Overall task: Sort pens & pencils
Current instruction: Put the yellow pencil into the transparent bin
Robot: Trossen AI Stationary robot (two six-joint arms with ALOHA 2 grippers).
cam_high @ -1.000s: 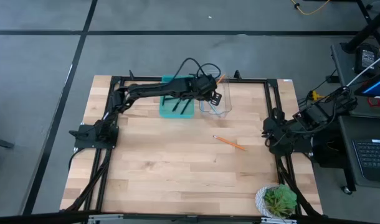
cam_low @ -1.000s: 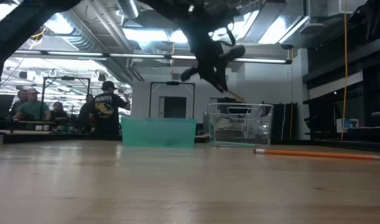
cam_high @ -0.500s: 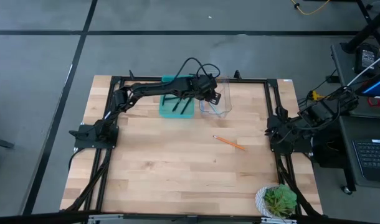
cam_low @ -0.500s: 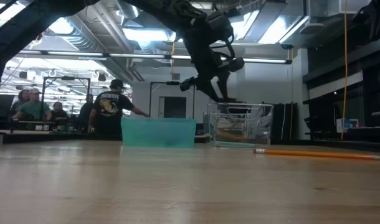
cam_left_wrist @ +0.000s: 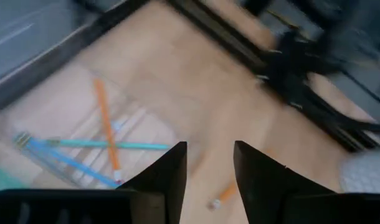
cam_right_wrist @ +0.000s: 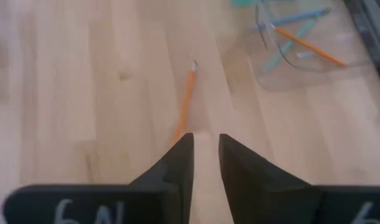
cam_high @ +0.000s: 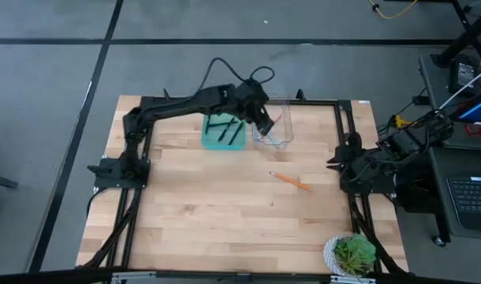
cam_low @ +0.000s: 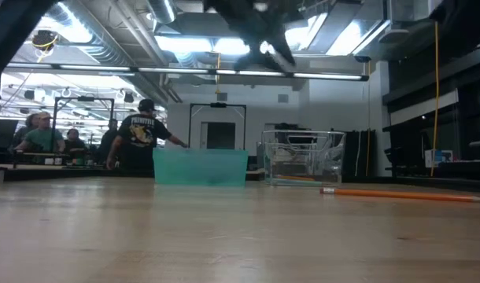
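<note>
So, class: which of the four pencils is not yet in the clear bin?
The orange pencil lying alone on the bare table; the other orange one and both light-blue pencils already lie in the clear bin.

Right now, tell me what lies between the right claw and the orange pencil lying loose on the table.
Only bare wooden table separates the right claw from the loose orange pencil, per the high view.

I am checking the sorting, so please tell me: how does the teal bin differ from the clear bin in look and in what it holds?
The teal bin has opaque coloured walls; the clear bin is see-through. The teal bin holds black pens; the clear bin holds one orange pencil and two light-blue pencils. The teal bin sits nearer the left arm's side, the clear bin nearer the right's. Both stand side by side at the table's far edge.
</note>
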